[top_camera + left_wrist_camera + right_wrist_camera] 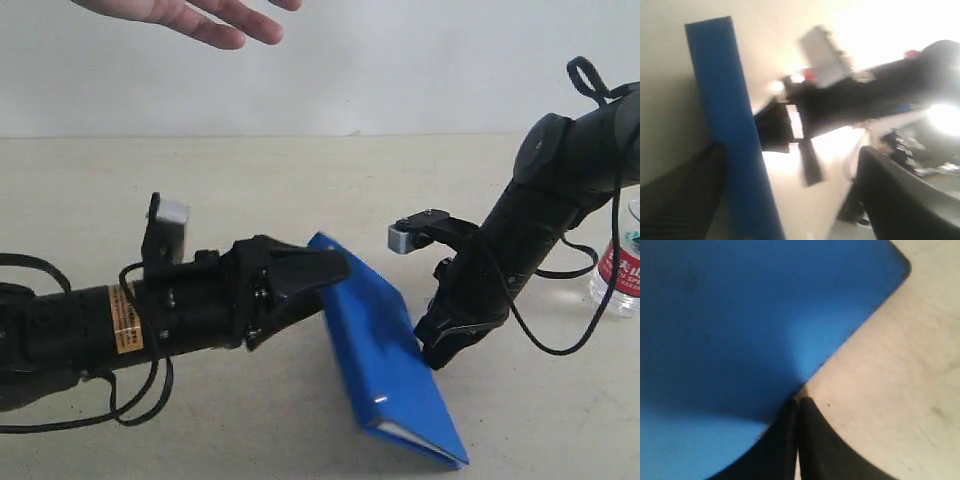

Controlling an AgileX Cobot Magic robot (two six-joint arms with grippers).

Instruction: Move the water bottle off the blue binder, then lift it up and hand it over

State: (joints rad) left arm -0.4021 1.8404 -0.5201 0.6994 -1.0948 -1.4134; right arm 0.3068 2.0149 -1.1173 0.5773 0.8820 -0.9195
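The water bottle (620, 270) partly off-frame, cap seemingly behind the right arm (558, 185).

No text can be read in any view.

Orange sticker (125, 318) on the left arm, well behind the left gripper (318, 282): lines of dark print, too small to make out.

Water bottle (622, 262), well apart from the right gripper (437, 352), beyond its arm: red-and-white label with white lettering, blurred, cut off by the frame edge, unreadable.
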